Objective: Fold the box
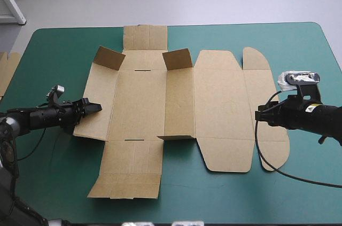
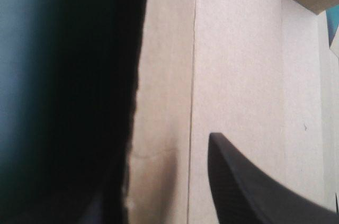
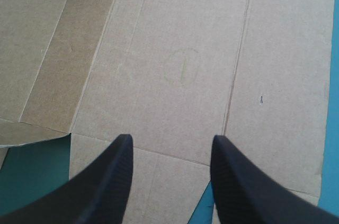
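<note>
**Brown box sheet largely flat at table centre; both grippers at its outer edges, fingers parted**

1. Table (image 1: pixel 53 183): the teal-green cover shows bare on every side of the work.

2. Box (image 1: pixel 139 98): a cut brown sheet lies at the middle of the table, opened out. The base panel lies flat. The lid panel (image 1: pixel 222 108) lies flat to its right, and rounded tabs run along the lid's outer edge. The side strips to either side of the base appear slightly lifted.

3. Corner flaps: two stand raised at the far ends of those strips, one on the left (image 1: pixel 109 57) and one on the right (image 1: pixel 177 59).

4. Spare board (image 1: pixel 6 71): an edge of more brown board shows at the table's left edge, well apart from the box.

5. Left gripper (image 1: pixel 92 107): it sits at the outer edge of the box's left strip. In the left wrist view one black finger (image 2: pixel 254 192) lies over the board's face, off the centre line. The other finger is lost in a dark area beyond the board's edge. The jaws read as parted, with the board not pinched.

6. Right gripper (image 3: pixel 169 142): it is over the lid's outer edge. Its fingers stand spread, gripping nothing, with board beneath them.
</note>
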Tool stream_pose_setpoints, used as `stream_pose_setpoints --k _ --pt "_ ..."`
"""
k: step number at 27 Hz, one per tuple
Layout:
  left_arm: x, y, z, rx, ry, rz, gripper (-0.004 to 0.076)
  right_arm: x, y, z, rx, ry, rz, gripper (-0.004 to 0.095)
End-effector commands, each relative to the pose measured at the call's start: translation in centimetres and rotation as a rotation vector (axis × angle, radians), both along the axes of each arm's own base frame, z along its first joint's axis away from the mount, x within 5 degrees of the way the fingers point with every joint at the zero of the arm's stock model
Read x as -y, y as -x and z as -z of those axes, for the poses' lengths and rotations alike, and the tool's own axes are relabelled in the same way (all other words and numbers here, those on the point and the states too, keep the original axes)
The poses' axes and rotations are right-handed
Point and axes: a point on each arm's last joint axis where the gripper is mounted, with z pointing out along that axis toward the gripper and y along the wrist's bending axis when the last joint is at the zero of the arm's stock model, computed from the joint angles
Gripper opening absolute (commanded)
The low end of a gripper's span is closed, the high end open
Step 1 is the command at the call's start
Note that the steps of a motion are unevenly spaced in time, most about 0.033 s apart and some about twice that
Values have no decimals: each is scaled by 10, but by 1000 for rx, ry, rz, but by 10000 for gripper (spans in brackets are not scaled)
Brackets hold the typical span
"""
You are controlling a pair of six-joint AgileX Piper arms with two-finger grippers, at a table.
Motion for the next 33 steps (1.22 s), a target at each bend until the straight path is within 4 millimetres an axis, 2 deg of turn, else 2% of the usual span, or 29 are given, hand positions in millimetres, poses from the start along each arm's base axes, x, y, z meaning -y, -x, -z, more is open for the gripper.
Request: stream_pose_setpoints --k 1,4,9,11,16,23,28,33 --pt "0 -8 -21 67 15 -41 267 0 0 -15 73 -25 13 437" --pt "0 -10 -23 74 15 -45 253 0 0 -15 73 -27 13 437" --pt "13 -13 -23 104 -12 15 36 0 0 -15 73 -27 13 437" --pt "14 -13 -23 116 -26 28 -10 0 0 -15 73 -27 13 437" --pt "11 -17 -29 115 -43 39 -10 0 0 -15 78 -23 16 437" --pt "9 -31 -57 177 -47 102 -10 1 -1 -16 91 -24 22 437" --pt "16 -38 -84 188 -154 296 -10 1 -2 -17 100 -22 26 437" --pt "33 -45 -105 169 -256 432 -10 1 -2 -17 107 -21 27 437"
